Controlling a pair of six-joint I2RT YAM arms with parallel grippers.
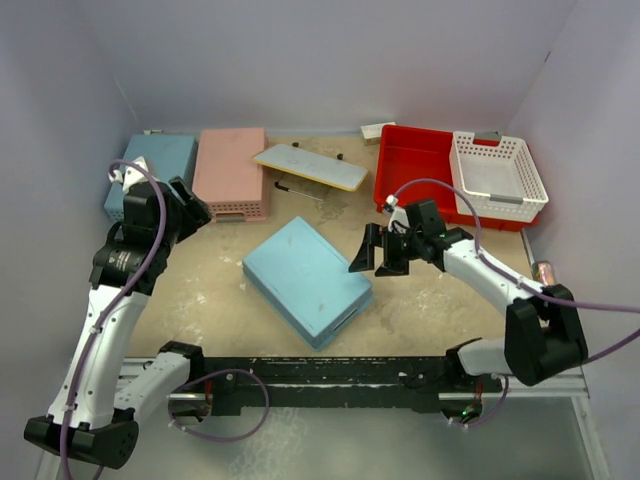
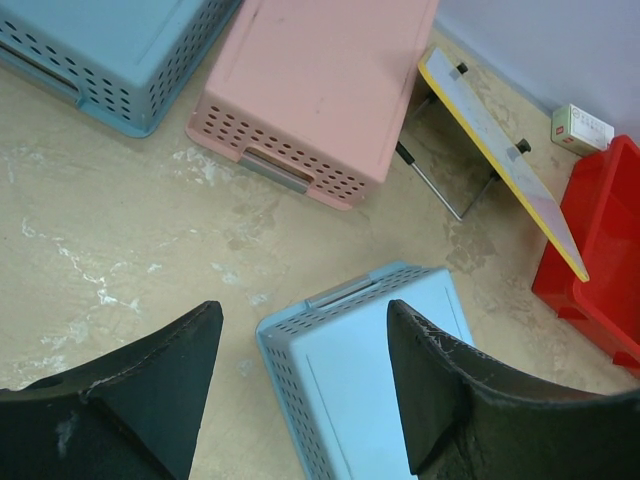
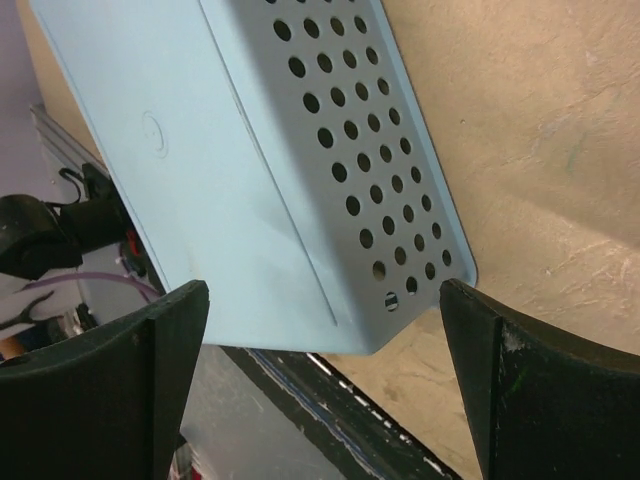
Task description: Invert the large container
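L gripper (image 1: 192, 212), nr far-left corner: jaws spread, empty. Mid-counter lies an upturned light-blue basket (image 1: 305, 280). R gripper (image 1: 378, 256) hovers just beside its right edge, jaws spread wide, holding nothing. Large container (image 1: 415, 165) sits upright in far-right corner w/ 1 white basket (image 1: 497, 175) in its right half. Best approach: R arm pinches the bare left wall deep and expects the basket to spill when tipping.

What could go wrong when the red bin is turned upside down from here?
The white basket rests in the right end of the red bin, so it would likely tumble out. The tilted yellow board stands close to the bin's left side and may be struck.
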